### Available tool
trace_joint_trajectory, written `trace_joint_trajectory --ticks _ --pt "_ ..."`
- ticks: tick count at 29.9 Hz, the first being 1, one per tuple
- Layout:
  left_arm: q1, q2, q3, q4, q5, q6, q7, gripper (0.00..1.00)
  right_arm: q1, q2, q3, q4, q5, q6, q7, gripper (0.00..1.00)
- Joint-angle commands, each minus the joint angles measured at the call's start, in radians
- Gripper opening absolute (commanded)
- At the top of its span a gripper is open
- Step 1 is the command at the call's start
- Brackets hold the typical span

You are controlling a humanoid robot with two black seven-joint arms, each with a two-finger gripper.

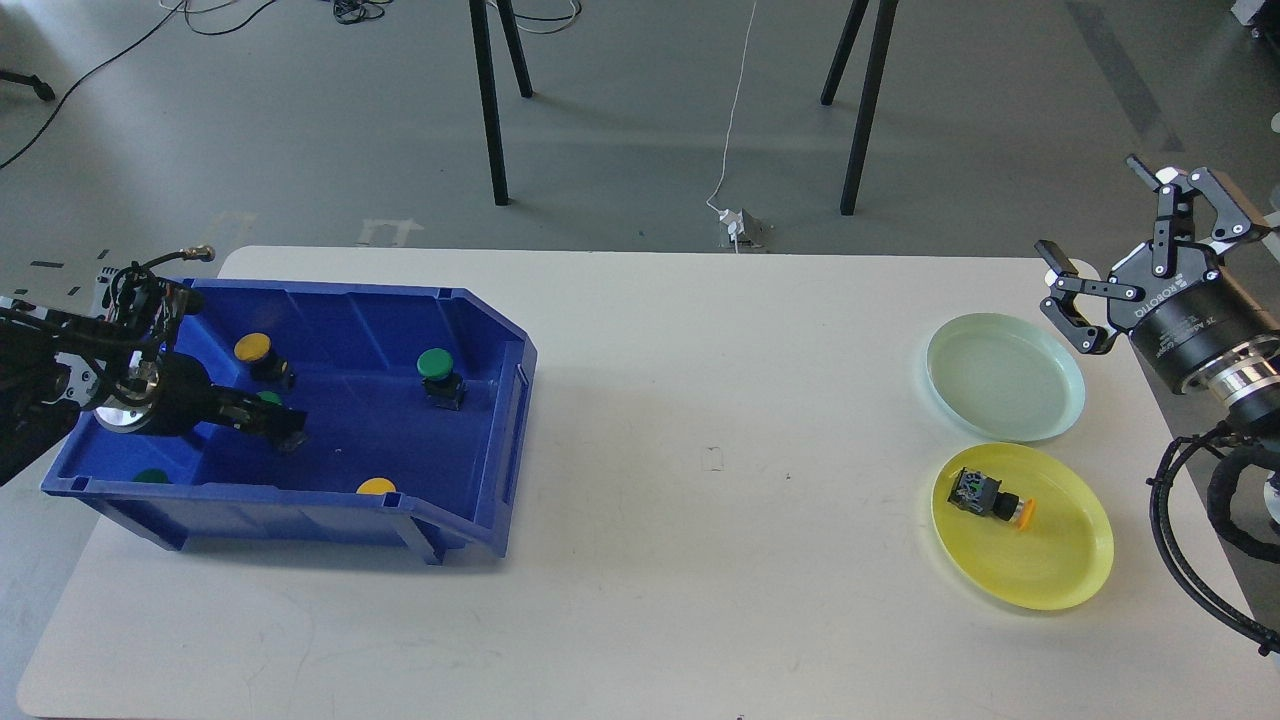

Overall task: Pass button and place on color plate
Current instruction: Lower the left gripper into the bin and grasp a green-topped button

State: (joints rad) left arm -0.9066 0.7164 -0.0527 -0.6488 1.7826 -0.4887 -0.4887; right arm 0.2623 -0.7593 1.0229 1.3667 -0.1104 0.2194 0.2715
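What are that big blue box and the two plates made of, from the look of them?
The blue bin looks like moulded hard plastic: ribbed rim, even colour, slight sheen. The yellow plate and pale green plate also seem plastic, smooth and thin-rimmed; the green one looks slightly translucent. I cannot be certain from a picture.

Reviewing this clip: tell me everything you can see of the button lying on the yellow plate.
The button is a small push-button switch lying tipped on its side, not standing. Its blocky black body points up-left, with green and pale bits on the back end; its yellow-orange cap points down-right. It looks like plastic. It rests left of centre inside the yellow plate, and only the plate touches it. Neither hand is near it.
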Motion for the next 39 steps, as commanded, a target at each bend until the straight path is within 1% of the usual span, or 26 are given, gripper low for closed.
trace_joint_trajectory --ticks 1,6,27,34,37,39 --pt "0.005 0.000 -0.001 0.000 0.000 0.000 0.000 0.62 -0.001 0.000 0.000 0.000 0.000 0.000 0.000 0.96" --pt "0.005 0.000 -0.003 0.000 -0.002 0.000 0.000 0.60 -0.001 -0.003 -0.001 0.000 0.000 0.000 0.000 0.96" --pt "0.003 0.000 -0.013 -0.002 -0.005 0.000 0.000 0.59 -0.008 -0.003 0.002 -0.001 0.000 0.000 0.000 0.96" --pt "0.003 0.000 -0.015 -0.002 -0.008 0.000 0.000 0.53 -0.008 -0.003 0.002 -0.011 0.000 0.001 0.002 0.96" --pt "0.005 -0.002 -0.012 -0.002 -0.014 0.000 0.000 0.48 -0.008 -0.003 0.002 -0.012 0.000 0.014 0.003 0.96" --pt "0.005 -0.002 -0.009 -0.002 -0.014 0.000 0.000 0.42 -0.008 -0.003 0.002 -0.018 0.000 0.015 0.003 0.96"
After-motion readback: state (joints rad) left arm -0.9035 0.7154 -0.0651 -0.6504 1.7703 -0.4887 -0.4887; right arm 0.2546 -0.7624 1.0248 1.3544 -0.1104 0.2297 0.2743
